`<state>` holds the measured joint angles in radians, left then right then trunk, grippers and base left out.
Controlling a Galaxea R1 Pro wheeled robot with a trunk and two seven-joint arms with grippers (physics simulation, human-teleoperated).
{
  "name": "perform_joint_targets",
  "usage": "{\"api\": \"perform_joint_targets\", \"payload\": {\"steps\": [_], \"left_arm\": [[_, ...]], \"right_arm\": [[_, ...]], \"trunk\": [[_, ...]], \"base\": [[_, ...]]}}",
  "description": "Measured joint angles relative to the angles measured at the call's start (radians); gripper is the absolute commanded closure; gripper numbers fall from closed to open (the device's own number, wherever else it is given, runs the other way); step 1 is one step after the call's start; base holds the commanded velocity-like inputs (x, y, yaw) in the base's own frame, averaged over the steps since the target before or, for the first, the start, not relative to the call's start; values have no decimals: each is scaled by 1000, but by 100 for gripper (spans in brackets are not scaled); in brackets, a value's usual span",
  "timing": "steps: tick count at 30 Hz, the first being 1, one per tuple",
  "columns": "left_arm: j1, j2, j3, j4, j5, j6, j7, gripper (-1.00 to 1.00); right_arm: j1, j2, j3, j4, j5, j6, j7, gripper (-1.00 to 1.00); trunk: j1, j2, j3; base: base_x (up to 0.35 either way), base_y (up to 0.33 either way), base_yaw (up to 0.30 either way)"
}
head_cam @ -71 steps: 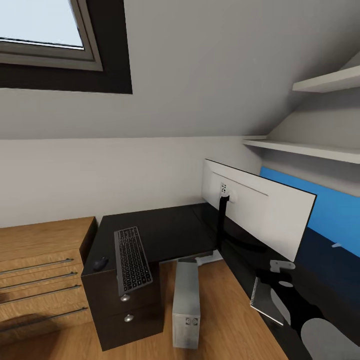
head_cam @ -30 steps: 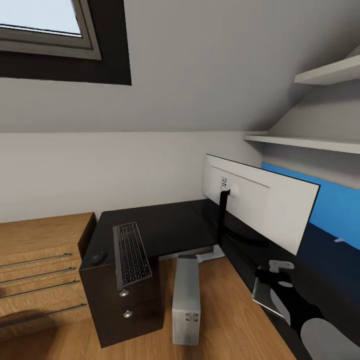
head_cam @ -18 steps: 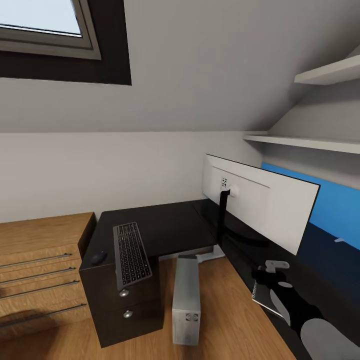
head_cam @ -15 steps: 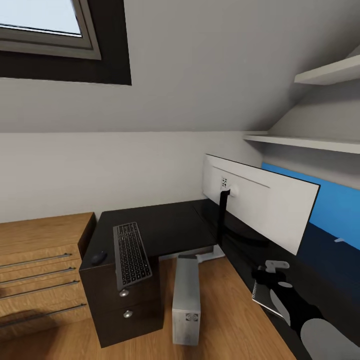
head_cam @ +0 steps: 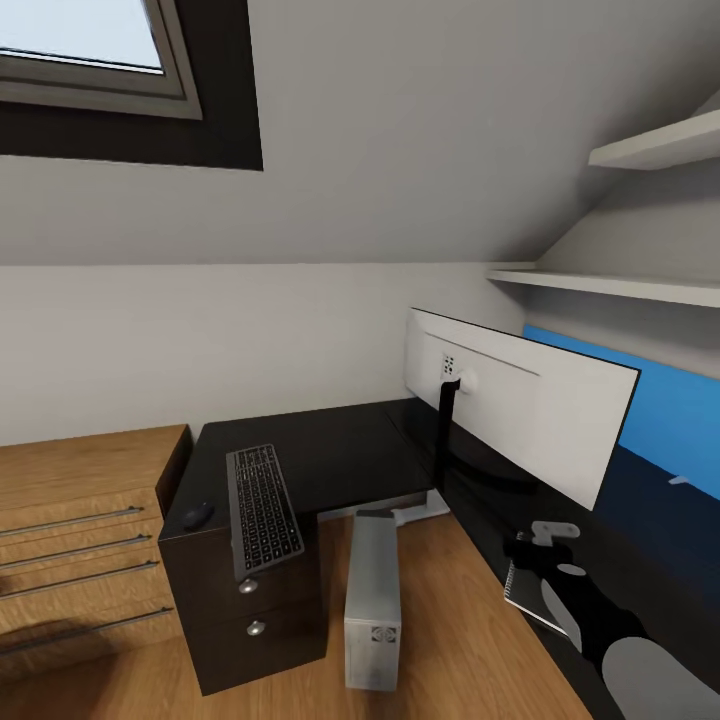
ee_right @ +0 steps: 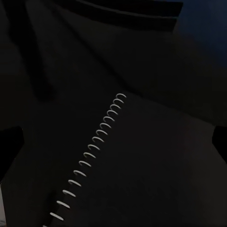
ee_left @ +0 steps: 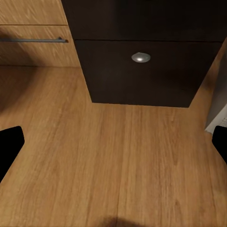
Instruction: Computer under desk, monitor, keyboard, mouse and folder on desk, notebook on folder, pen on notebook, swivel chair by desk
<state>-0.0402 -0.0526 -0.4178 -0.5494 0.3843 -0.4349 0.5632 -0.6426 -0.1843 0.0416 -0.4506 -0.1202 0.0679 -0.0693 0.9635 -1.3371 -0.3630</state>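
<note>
The keyboard (head_cam: 263, 510) is laid on the black desk (head_cam: 340, 455) above the knobbed drawers (head_cam: 255, 605), with the mouse (head_cam: 197, 515) just beside it; the monitor (head_cam: 515, 415) is stood on the desk's other wing, its white back shown; the computer (head_cam: 372, 600) is set upright on the wood floor (ee_left: 113, 165) at the desk's edge. The right gripper (head_cam: 545, 545) is held over the spiral-bound notebook (ee_right: 156, 165) — fingers spread, nothing clasped; the left gripper (ee_left: 113, 142) is likewise seen parted, facing the floor by a wooden cabinet (head_cam: 75, 540).
</note>
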Motion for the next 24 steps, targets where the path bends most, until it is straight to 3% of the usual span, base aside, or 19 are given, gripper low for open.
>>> {"api": "perform_joint_targets", "payload": {"steps": [15,24], "left_arm": [[0,-1,-2,0,0,1,1,-100],[0,-2,-1,0,0,1,2,-100]], "right_arm": [[0,-1,-1,-1,0,29,-4,-100],[0,-1,-2,-1,0,34,-4,-100]], "trunk": [[0,0,0],[34,-63,-28]], "base": [[0,0,0],[0,0,0]]}}
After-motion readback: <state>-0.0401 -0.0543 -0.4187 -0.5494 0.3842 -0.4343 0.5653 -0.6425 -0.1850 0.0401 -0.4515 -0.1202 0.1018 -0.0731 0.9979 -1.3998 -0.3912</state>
